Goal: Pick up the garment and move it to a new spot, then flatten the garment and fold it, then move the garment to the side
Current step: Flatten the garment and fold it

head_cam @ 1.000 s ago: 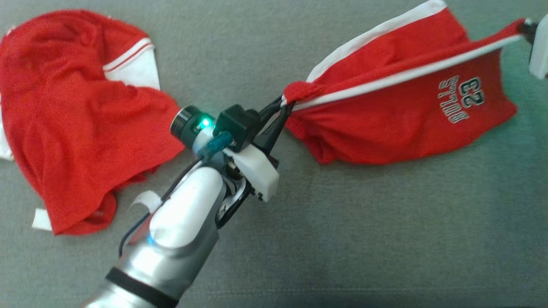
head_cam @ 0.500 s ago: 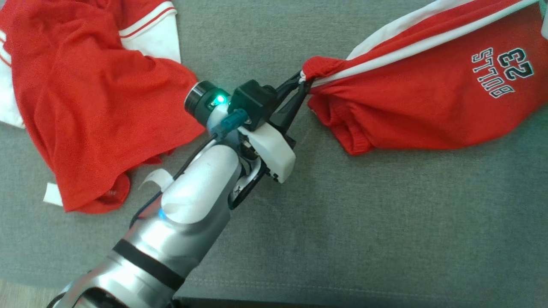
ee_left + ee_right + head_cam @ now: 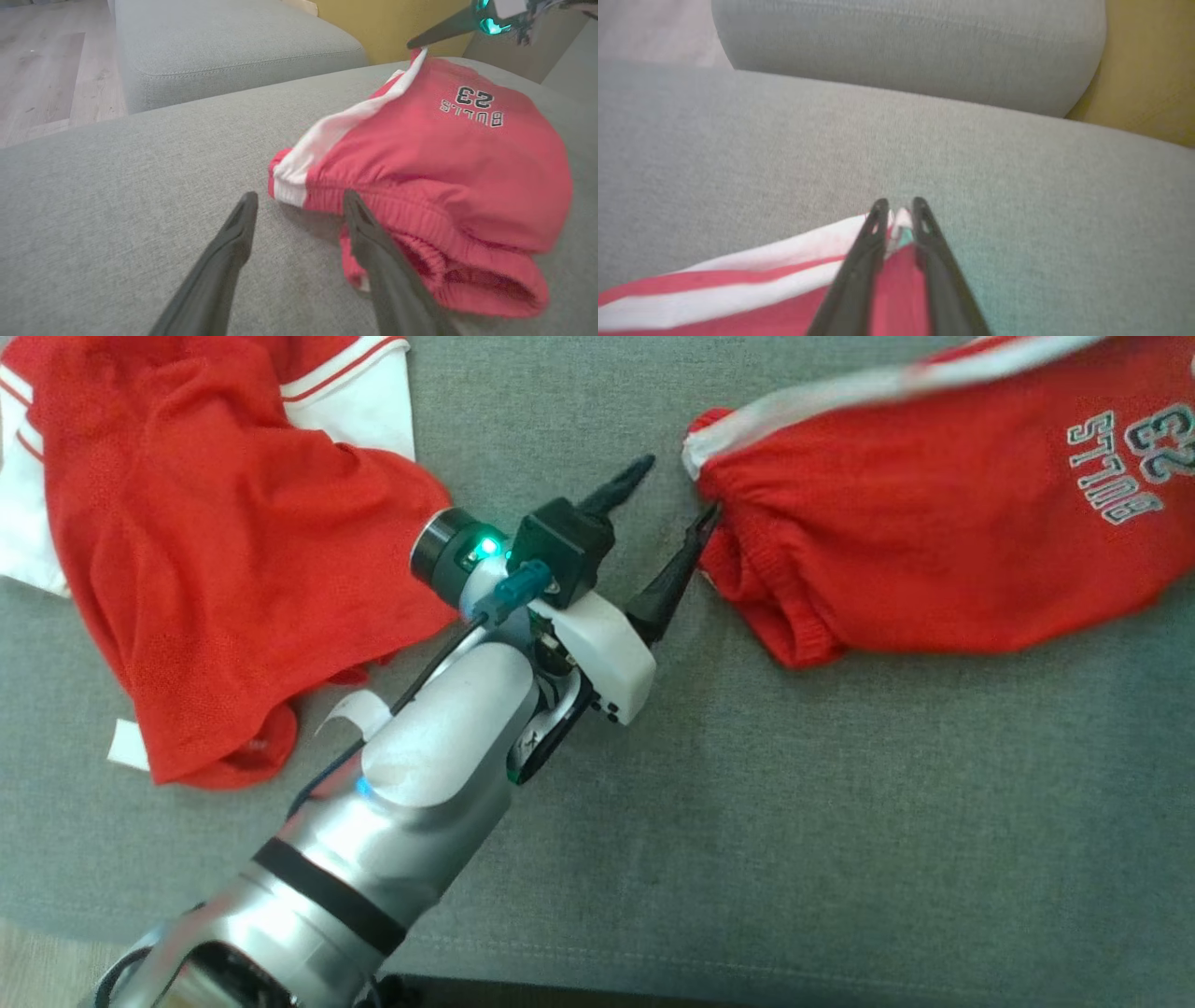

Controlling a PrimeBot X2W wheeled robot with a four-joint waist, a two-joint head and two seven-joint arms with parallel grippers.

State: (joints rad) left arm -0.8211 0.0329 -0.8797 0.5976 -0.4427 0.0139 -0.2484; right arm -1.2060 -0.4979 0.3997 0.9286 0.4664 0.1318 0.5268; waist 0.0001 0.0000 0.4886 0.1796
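Looks like the move part's about done: garment (image 3: 934,551) bunched on the sofa cushion (image 3: 840,803), left gripper (image 3: 680,485) with jaws wide beside its waistband (image 3: 420,219), right gripper (image 3: 900,203) with jaws narrow around the white trim (image 3: 784,252), grip unclear, with flattening, folding and the side-move all left.

Grey couch seat (image 3: 840,821) seen from above. A crumpled red shirt (image 3: 187,569) covers its left end, and red shorts (image 3: 934,551) cover its upper right. The bare strip between them is taken up by the left arm (image 3: 439,756) and the left gripper (image 3: 680,485), fingers spread, one right at the shorts' waistband. The near half of the seat lies bare. Beyond it stand a second cushion (image 3: 233,42) and a yellow wall (image 3: 387,28).
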